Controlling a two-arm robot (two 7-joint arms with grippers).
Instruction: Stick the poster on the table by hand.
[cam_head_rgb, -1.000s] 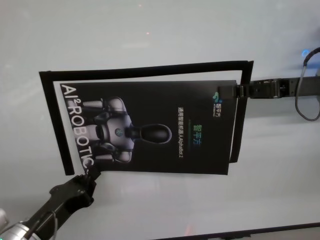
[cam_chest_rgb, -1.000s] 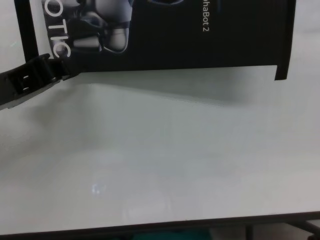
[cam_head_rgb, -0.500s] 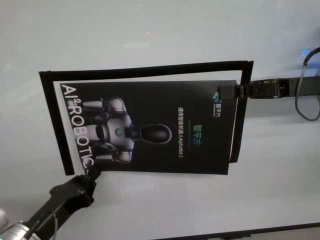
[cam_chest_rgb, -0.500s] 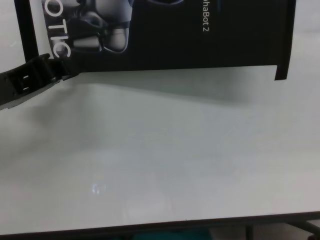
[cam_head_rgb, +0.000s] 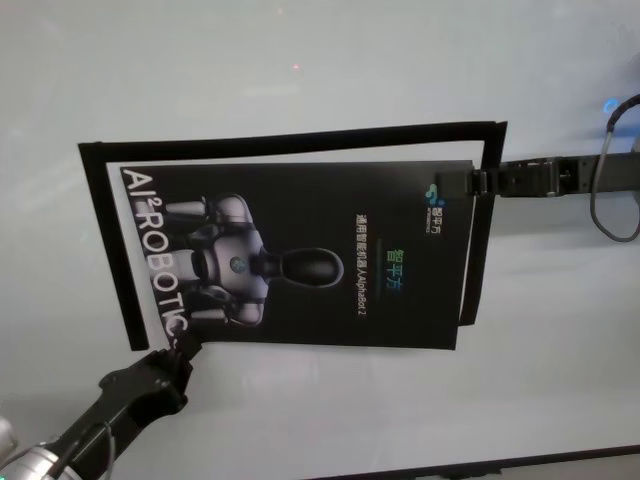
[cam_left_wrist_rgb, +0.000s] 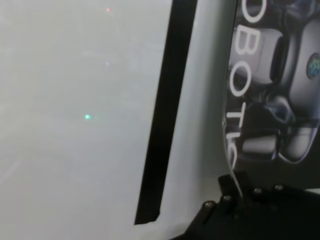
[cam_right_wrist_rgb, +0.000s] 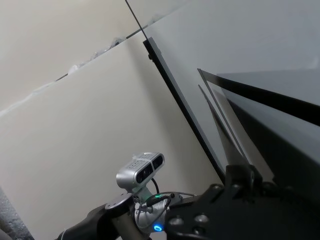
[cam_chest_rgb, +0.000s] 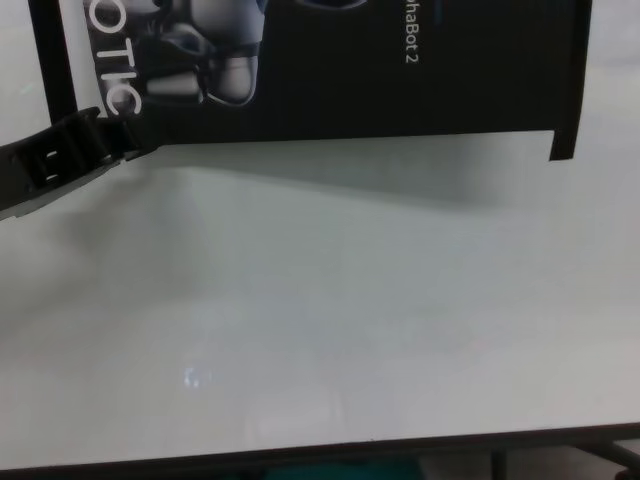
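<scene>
Two grippers pinch the poster (cam_head_rgb: 300, 255) at opposite corners: left gripper (cam_head_rgb: 183, 345) near-left, right gripper (cam_head_rgb: 478, 182) far-right. It lies mid-table (cam_head_rgb: 320, 60), long axis left-right, lettering's top rightward.

Wide pale table (cam_head_rgb: 300, 60), smooth and faintly glossy, thin dark front edge low in the chest view. Black poster (cam_head_rgb: 310, 255) on it, white lettering toward the left end. Black tape strips around the poster: one (cam_head_rgb: 290, 140) along its far side, one (cam_head_rgb: 110, 250) beside its left end, one (cam_head_rgb: 478, 230) beside its right end. Bare tabletop nearer than the poster, out to the front edge.
</scene>
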